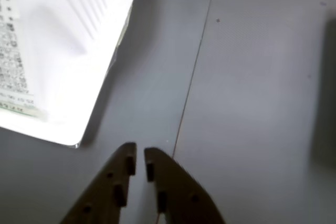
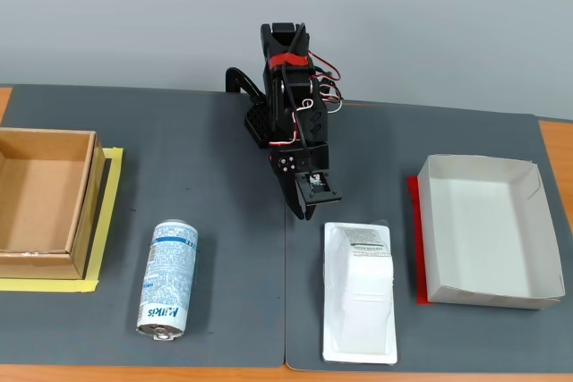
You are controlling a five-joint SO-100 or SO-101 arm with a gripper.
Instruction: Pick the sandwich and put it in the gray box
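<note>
Your white wedge-shaped plastic sandwich package (image 2: pixel 361 295) lay flat on the dark grey surface (image 2: pixel 224 248), its printed label end toward the arm, just left of the shallow pale grey paperboard tray (image 2: pixel 488 288) in the fixed view. The two sat near each other but not touching, and the tray held nothing. In the wrist view the package (image 1: pixel 58 51) filled the upper left corner, off to the side of the tool rather than between its fingers.

Your tool (image 1: pixel 140 162) hung just behind the package's label end in the fixed view, its two dark fingers almost pressed together with only a thin slit between them and nothing pinched. It pointed at bare surface beside a seam in the mat.

So, judging from this, none of the task was done: you had yet to spread the fingers, line up on the package, grip it, carry it to the tray and release.

Farther left, well apart, lay a blue-white drink can (image 2: pixel 167 281) and a brown cardboard box (image 2: pixel 45 203) on yellow tape.
</note>
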